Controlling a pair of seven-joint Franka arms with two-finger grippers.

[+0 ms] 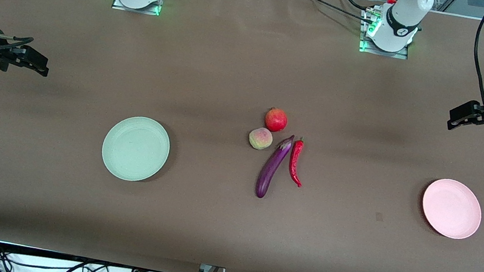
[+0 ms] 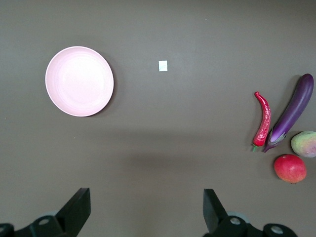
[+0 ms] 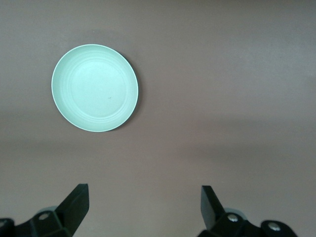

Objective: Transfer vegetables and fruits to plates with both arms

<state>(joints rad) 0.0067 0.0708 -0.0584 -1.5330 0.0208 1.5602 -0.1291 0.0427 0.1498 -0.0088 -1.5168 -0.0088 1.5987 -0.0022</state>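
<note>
From the front I see nothing moved: eggplant [image 1: 273,166], chili [image 1: 296,162], peach [image 1: 260,138] and red fruit [image 1: 276,119] lie clustered mid-table, well apart from both grippers. My left gripper [image 2: 145,212] hangs wide, pink plate [image 2: 79,81] empty ahead. My right gripper [image 3: 143,210] is wide too, green plate [image 3: 95,88] empty.
</note>
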